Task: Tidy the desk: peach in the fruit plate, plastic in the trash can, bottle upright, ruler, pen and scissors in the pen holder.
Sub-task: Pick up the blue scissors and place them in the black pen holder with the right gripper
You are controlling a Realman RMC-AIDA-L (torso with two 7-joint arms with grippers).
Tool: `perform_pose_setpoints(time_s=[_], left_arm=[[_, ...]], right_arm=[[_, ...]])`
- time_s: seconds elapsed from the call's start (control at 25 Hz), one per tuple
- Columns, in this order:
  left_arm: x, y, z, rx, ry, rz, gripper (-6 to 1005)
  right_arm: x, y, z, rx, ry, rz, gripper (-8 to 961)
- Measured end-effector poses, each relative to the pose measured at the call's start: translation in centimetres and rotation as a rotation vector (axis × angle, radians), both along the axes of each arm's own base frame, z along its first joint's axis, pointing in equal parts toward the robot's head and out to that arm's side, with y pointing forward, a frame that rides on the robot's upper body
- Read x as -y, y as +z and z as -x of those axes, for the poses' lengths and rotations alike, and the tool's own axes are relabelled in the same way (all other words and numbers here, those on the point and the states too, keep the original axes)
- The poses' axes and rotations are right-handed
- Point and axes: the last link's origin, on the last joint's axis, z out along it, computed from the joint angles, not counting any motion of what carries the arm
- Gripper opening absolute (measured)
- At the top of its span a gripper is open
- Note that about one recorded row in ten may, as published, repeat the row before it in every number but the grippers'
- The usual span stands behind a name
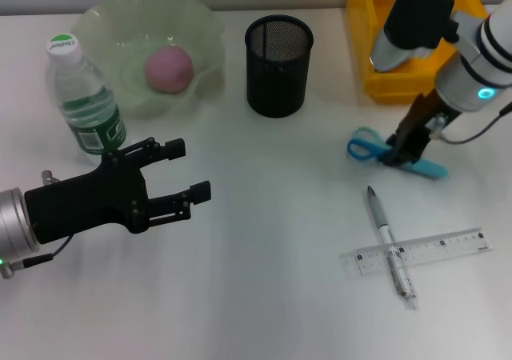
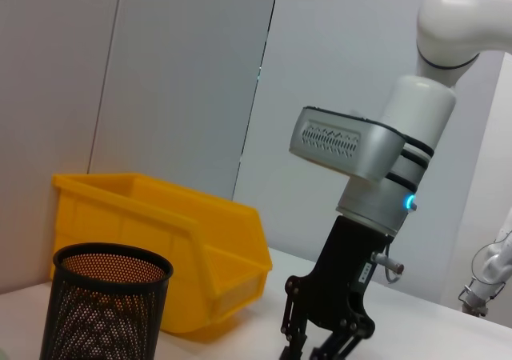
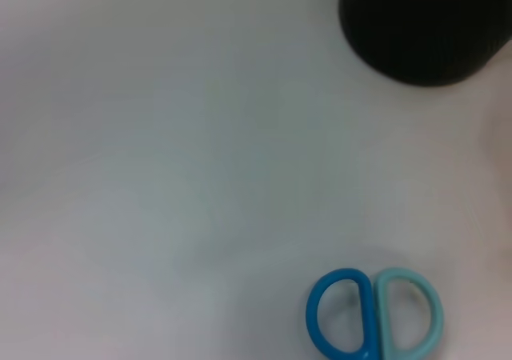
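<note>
My right gripper (image 1: pixel 398 155) holds the blue scissors (image 1: pixel 366 149), at their middle, and is lifting them off the desk. The right wrist view shows their two handle rings (image 3: pixel 374 322). The left wrist view shows the right gripper (image 2: pixel 320 350) from the side. A pen (image 1: pixel 389 240) lies across a clear ruler (image 1: pixel 436 250) at the front right. The black mesh pen holder (image 1: pixel 278 54) stands at the back centre. A pink peach (image 1: pixel 169 68) sits in the green glass fruit plate (image 1: pixel 104 24). The bottle (image 1: pixel 84 96) stands upright. My left gripper (image 1: pixel 190 170) is open and empty. Some plastic shows.
A yellow bin (image 1: pixel 368 48) stands at the back right, behind my right arm, and also shows in the left wrist view (image 2: pixel 192 248). The pen holder also shows in the left wrist view (image 2: pixel 108 304) and the right wrist view (image 3: pixel 424 24).
</note>
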Motion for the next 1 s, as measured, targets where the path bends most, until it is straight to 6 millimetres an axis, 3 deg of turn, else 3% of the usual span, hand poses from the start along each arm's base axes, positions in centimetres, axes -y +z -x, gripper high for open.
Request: perform_pose_setpoints(time_s=[0.08,0.2,0.28,0.32,0.68,0.84,1.0], left_arm=[[0.0,0.1,0.0,0.001,0.000,-0.002,834],[0.1,0.2,0.1,0.006,0.002,-0.005,834],[0.2,0.3,0.1,0.007,0.003,-0.005,834],[0.2,0.3,0.2,0.008,0.003,-0.005,834],[0.4,0.3,0.2,0.013,-0.007,-0.004,834],[0.6,0.5,0.1,0.020,-0.018,0.000,833],[0.6,0.6,0.1,0.019,-0.020,0.000,833]], right_arm=[[0.0,0.4,0.8,-0.040,0.002,-0.005,230],[0.6,2.2,3.5,-0.246,0.046,0.012,230],[0.8,2.7,3.9,-0.294,0.072,0.011,230],[1.3,3.5,4.5,-0.397,0.122,-0.003,230],[1.6,5.1,4.1,-0.780,0.284,-0.144,231],[0.5,4.5,3.5,-0.939,0.333,-0.279,231],[-1.1,3.0,3.4,-0.955,0.345,-0.388,231]])
